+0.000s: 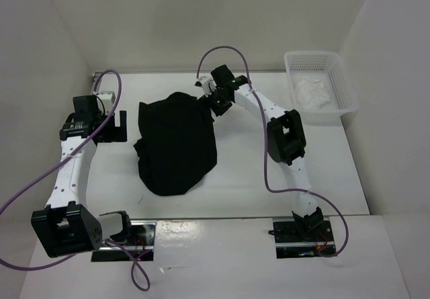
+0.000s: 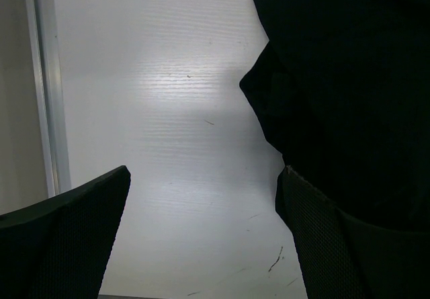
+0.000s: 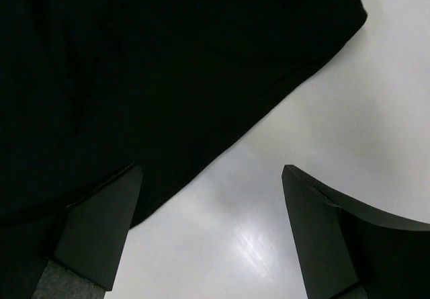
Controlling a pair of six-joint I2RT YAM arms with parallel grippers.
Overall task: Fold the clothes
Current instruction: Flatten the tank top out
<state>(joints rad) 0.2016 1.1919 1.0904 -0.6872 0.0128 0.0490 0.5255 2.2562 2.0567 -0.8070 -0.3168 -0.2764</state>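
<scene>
the black t-shirt (image 1: 176, 144) lies on the table (image 1: 248, 178) as a rounded, doubled-over heap between our two grippers. we take that as a fold partly made and not yet squared. the right gripper (image 3: 211, 178) is spread wide and holds nothing. the shirt's edge runs slantwise just ahead of it, with cloth below one finger and bare table below the other. we judge the hem sits there so that the upper layer can rest flat. our right arm reaches far forward and bends inward, its wrist tipped down over the heap's far corner. the left gripper (image 2: 205, 191) is also spread and empty, hovering over bare table with the shirt just beside one finger, still too high to take that edge. our left arm stretches forward along its own side, wrist pointing down.
</scene>
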